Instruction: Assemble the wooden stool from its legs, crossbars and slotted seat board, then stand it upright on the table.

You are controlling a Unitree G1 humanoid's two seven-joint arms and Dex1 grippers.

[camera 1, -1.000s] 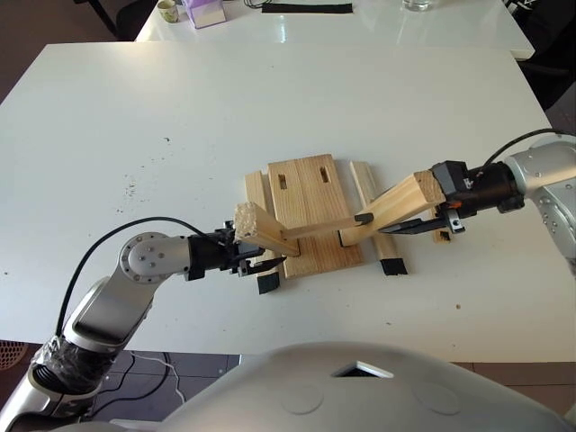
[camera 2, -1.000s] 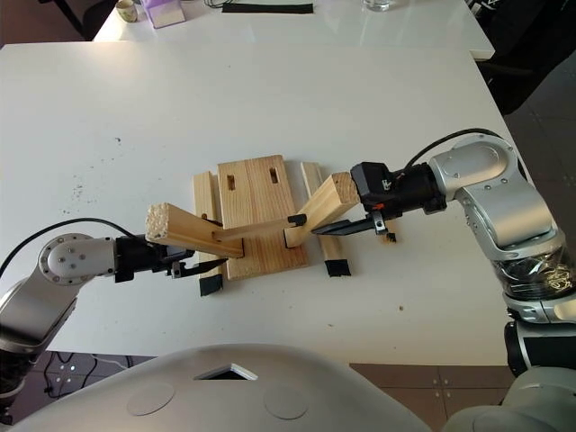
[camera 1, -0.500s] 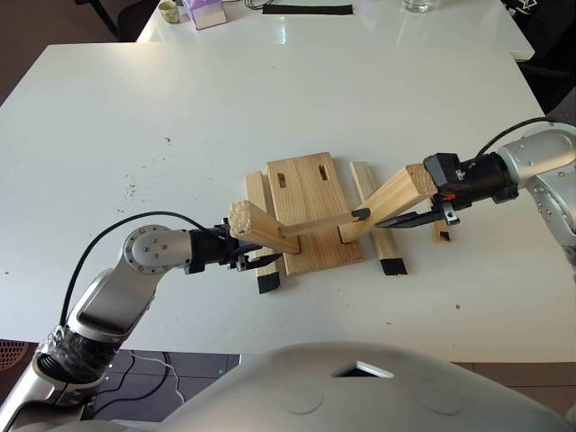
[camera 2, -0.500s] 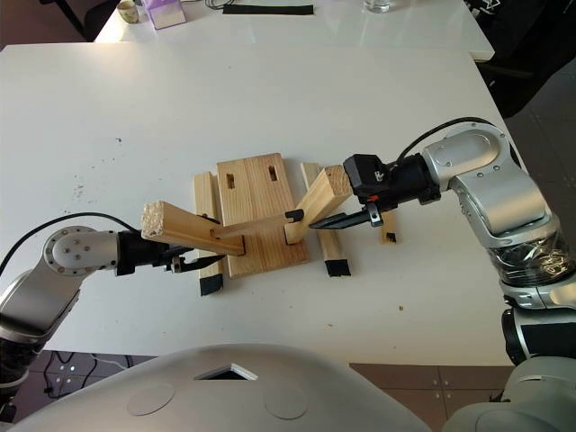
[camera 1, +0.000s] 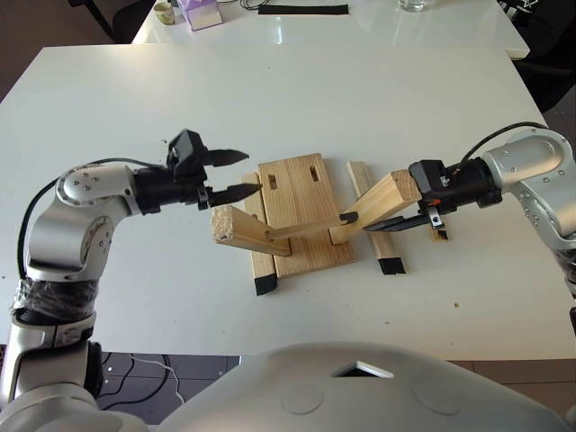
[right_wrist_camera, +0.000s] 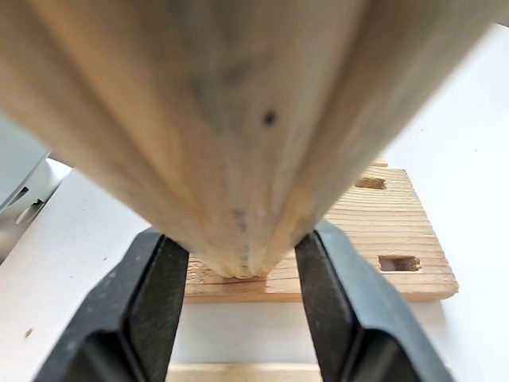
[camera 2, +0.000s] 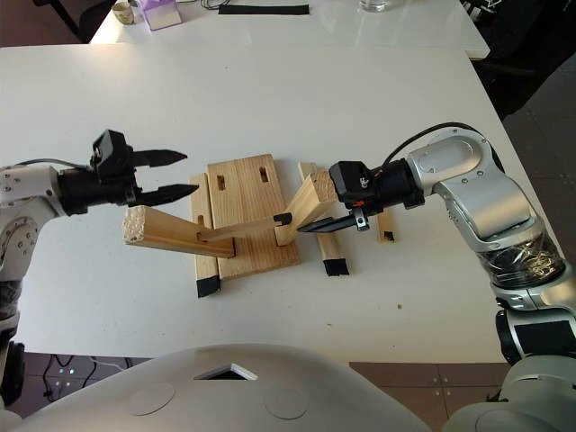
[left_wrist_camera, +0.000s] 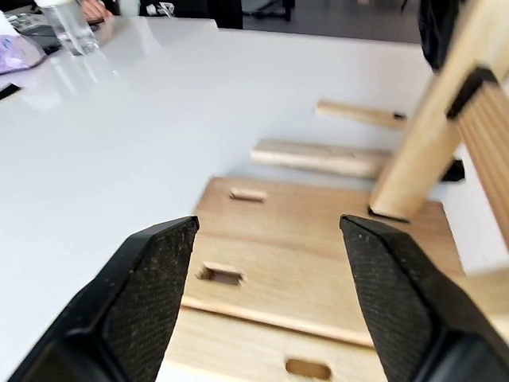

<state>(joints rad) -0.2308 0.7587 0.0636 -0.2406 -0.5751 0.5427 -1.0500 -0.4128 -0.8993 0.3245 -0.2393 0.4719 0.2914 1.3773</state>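
Note:
A half-built frame, two thick legs joined by a crossbar (camera 1: pixel 306 227), stands upright in the slotted seat board (camera 1: pixel 301 191). My right gripper (camera 1: pixel 389 214) is shut on the frame's right leg (camera 1: pixel 382 198), which stands in the board's slot; the right wrist view has that leg (right_wrist_camera: pixel 238 119) wedged between the fingers (right_wrist_camera: pixel 151 302). The frame's left leg (camera 1: pixel 238 231) stands in the board's slot beside a loose leg (camera 1: pixel 261 268). My left gripper (camera 1: pixel 238 173) is open and empty, above and to the left of that leg. In the left wrist view its fingers (left_wrist_camera: pixel 151 294) frame the board (left_wrist_camera: pixel 302 263).
Another loose leg (camera 1: pixel 365 184) with a black foot (camera 1: pixel 393 266) lies right of the board, and a small wooden piece (camera 1: pixel 438 236) lies under the right arm. A cup (camera 1: pixel 166 11) and a purple box (camera 1: pixel 200 13) stand on the far table.
My left gripper let go of the left leg, opened, and rose back to the left. The frame shifted left and its left leg stayed standing in the board. My right gripper moved left with its leg.

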